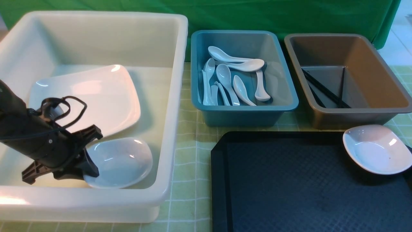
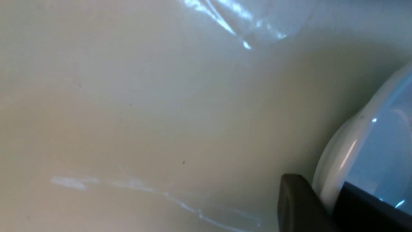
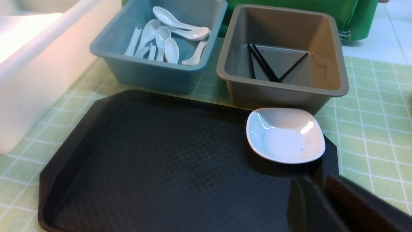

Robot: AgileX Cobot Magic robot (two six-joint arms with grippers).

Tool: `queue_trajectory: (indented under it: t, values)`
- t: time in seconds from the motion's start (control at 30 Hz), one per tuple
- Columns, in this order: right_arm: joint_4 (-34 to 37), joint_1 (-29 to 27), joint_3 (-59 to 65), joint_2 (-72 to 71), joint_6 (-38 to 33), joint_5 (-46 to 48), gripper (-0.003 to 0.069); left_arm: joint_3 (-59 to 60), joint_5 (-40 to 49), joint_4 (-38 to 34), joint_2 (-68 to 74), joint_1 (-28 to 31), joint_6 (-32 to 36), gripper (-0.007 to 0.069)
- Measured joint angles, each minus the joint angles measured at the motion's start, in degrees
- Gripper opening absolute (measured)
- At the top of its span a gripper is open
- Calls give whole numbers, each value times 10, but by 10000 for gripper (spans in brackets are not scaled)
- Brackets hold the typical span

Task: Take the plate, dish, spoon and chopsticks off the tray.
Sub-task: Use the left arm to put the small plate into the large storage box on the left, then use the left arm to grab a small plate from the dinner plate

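Black tray (image 1: 309, 187) bears one small white dish (image 1: 376, 149) at its 2 o'clock corner; off it, plate (image 1: 93, 96) at 10 o'clock, spoons (image 1: 231, 80) at 11, chopsticks (image 1: 325, 91) at 12.

The tray (image 1: 289, 193) runs off the lower edge; left fingers (image 1: 90, 166) cover part of one dish (image 1: 125, 161).

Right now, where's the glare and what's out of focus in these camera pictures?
Front view: fairly sharp, with strong glare on the near rim of the white bin and soft highlights on the plate. Left wrist view: too close, mostly blurred bin floor with streaky reflections; only the rim of the dish in the bin reads. Right wrist view: crisp, with small glints on the dish on the tray.
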Motion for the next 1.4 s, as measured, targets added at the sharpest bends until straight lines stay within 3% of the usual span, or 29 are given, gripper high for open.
queue_trajectory:
  t: [0.2,0.43,0.63,0.73,0.93,0.97,1.1,1.27,1.4]
  values:
    - [0,0,0,0,0,0,74,-1,18,1,0,0,6,195]
    - [0,0,0,0,0,0,74,-71,89,49,-34,0,6,422]
    - [0,0,0,0,0,0,74,-134,119,157,-53,0,-56,459]
    - [0,0,0,0,0,0,74,-146,107,232,-50,0,-104,399]
    - [0,0,0,0,0,0,74,-149,44,277,2,1,-147,58]
    - [0,0,0,0,0,0,74,-149,33,277,13,1,-149,31]
    - [0,0,0,0,0,0,74,-149,-8,302,45,1,-173,-11]
    - [0,0,0,0,6,0,74,-149,-35,373,70,1,-233,-12]
    - [-1,0,0,0,9,0,74,-152,-42,384,82,1,-238,-12]
